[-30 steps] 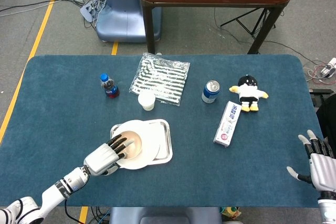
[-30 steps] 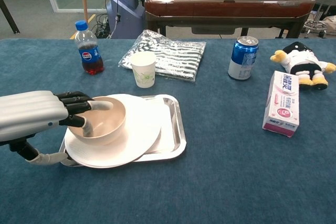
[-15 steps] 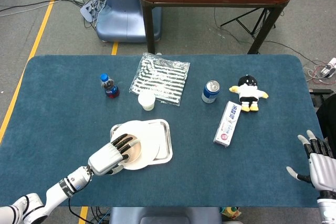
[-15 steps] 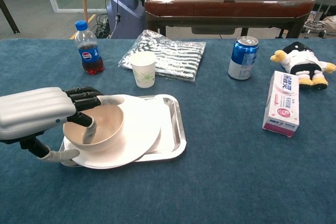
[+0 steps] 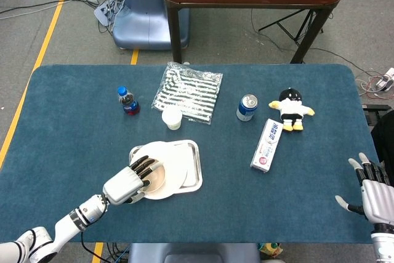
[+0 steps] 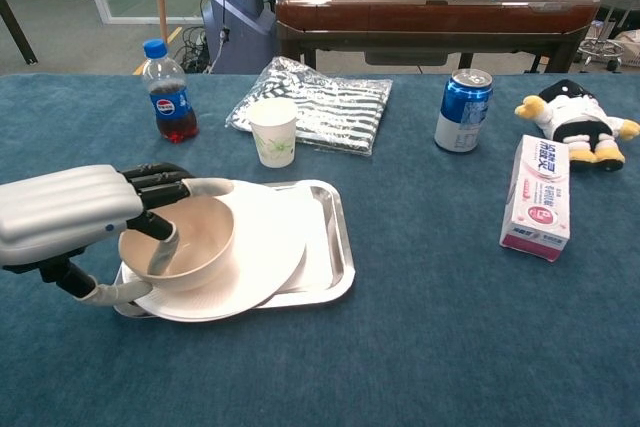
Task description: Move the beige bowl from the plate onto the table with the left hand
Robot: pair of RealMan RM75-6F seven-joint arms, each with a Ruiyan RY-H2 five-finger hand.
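My left hand (image 6: 70,217) grips the beige bowl (image 6: 190,242) at its left rim, fingers inside the bowl and thumb under it. The bowl is tilted toward the hand and sits just over the white plate (image 6: 255,247), which lies on a metal tray (image 6: 335,247). From the head camera, the left hand (image 5: 126,183) covers part of the bowl (image 5: 157,177) at the plate's (image 5: 169,161) front-left. My right hand (image 5: 372,192) rests open at the table's front right edge, holding nothing.
Behind the tray stand a paper cup (image 6: 273,131), a cola bottle (image 6: 168,93) and a striped bag (image 6: 320,102). To the right are a blue can (image 6: 462,110), a pink-white box (image 6: 540,197) and a plush penguin (image 6: 578,119).
The left hand has closed on the bowl's rim and drawn it slightly left and toward the front, tilting it up off the plate. The right hand stayed put.
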